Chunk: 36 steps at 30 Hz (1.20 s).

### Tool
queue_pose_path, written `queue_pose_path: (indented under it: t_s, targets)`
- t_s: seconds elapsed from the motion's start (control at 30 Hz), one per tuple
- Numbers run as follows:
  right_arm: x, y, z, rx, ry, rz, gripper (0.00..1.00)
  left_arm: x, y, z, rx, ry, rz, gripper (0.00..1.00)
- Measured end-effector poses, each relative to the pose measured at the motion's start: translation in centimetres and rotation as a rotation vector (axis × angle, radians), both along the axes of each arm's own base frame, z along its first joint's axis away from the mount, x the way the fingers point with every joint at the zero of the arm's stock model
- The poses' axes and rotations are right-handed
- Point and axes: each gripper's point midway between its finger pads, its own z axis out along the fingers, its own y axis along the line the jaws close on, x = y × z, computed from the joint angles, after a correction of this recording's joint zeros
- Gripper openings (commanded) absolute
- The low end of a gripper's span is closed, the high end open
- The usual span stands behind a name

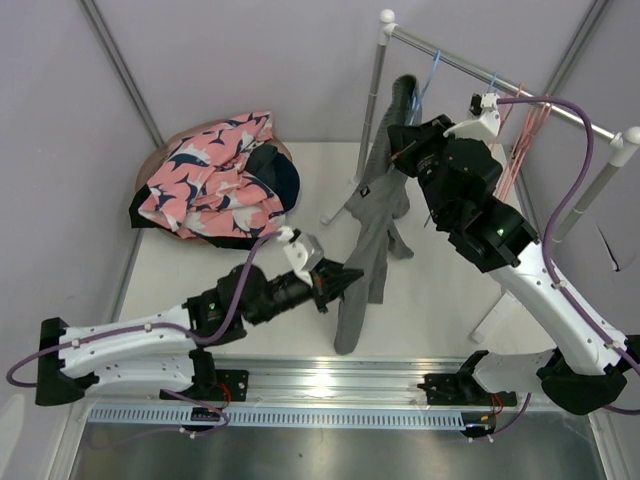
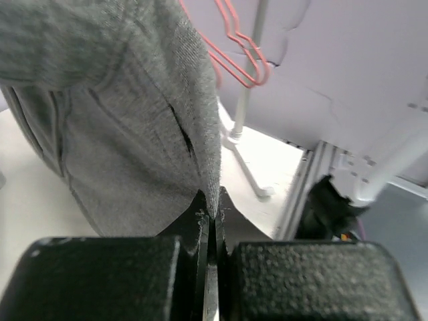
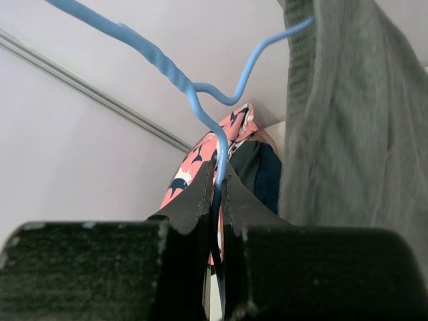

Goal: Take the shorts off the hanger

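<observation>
The grey shorts [image 1: 372,240] hang from a blue wire hanger [image 1: 430,75] on the rail [image 1: 500,85] and droop down to the table. My left gripper [image 1: 345,281] is shut on the grey shorts' lower edge [image 2: 212,200]. My right gripper [image 1: 400,140] is shut on the blue hanger's wire [image 3: 215,175], high by the rail; the grey shorts [image 3: 348,120] hang beside it. The pink printed shorts [image 1: 215,180], the navy shorts [image 1: 285,178] and the black shorts [image 1: 262,162] lie heaped in a basket at the back left.
The brown basket [image 1: 160,160] stands at the back left. The white rack's post [image 1: 372,110] and foot [image 1: 335,210] stand behind the grey shorts. Empty pink hangers [image 1: 525,140] hang on the rail at the right, also in the left wrist view [image 2: 237,53].
</observation>
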Motion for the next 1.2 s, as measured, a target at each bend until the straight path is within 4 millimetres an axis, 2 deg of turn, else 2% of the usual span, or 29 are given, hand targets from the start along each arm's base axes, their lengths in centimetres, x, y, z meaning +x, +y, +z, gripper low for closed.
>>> queue_pose_path:
  t_s: [0.07,0.13,0.23,0.3,0.43,0.57,0.87,1.07,1.2]
  targets:
    - [0.0,0.0,0.0,-0.013,0.013,0.015,0.0,-2.1,0.5,-0.7,-0.024,0.007,-0.012,0.0]
    - [-0.1,0.1,-0.4,-0.033,0.033,0.034,0.0,-3.3,0.9,-2.1,-0.037,0.028,-0.005,0.0]
    - [-0.2,0.6,-1.6,-0.073,0.073,0.058,0.0,-3.9,1.0,-4.8,-0.028,0.064,0.022,0.0]
    - [0.0,0.8,-2.6,-0.101,0.101,0.062,0.0,-4.3,0.8,-5.7,-0.02,0.078,0.031,0.0]
    - [0.7,1.3,-3.8,-0.143,0.141,0.065,0.0,-5.1,0.0,-6.5,-0.012,0.088,0.033,0.0]
    - [1.0,1.3,-4.0,-0.176,0.159,0.062,0.0,-5.6,-1.0,-7.6,0.023,0.09,0.053,0.0]
    - [1.9,0.6,-4.7,-0.217,0.186,0.033,0.0,-7.2,-4.4,-7.3,0.158,0.047,0.168,0.0]
    - [2.1,0.1,-5.0,-0.233,0.194,0.012,0.0,-7.1,-4.7,-7.5,0.276,-0.024,0.267,0.0]
    - [2.2,0.1,-5.1,-0.233,0.193,0.007,0.0,-7.7,-5.0,-6.1,0.376,-0.114,0.343,0.0]
